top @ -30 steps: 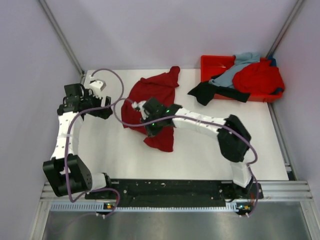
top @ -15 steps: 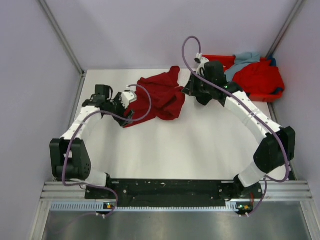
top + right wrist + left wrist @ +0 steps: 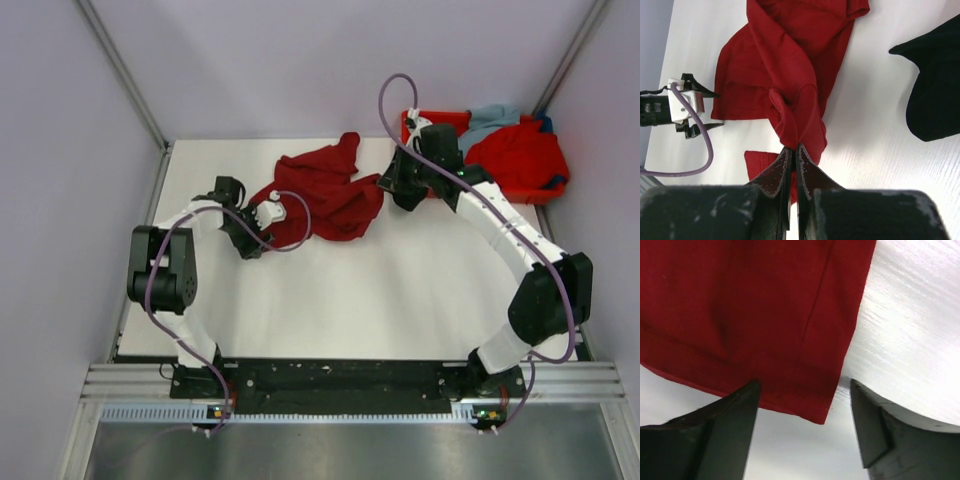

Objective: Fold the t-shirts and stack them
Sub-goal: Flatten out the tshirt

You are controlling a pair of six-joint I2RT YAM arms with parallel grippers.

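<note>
Spreading barely begun: we see right fingers (image 3: 775,180) clamped on a fold of the dark crimson t-shirt (image 3: 325,195) on the bench (image 3: 350,290), left fingers (image 3: 725,425) apart at its hem; bright red t-shirt (image 3: 515,155), grey-blue t-shirt (image 3: 488,120) and black t-shirt (image 3: 935,95) lie unfolded at the tray (image 3: 415,125).

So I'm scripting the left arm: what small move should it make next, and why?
Probably close the left gripper on the hem corner. Its fingers stand open with a corner of the dark red shirt between them, while the right gripper is shut on a bunched fold of the same shirt. A second hold would let the arms spread it out.
</note>
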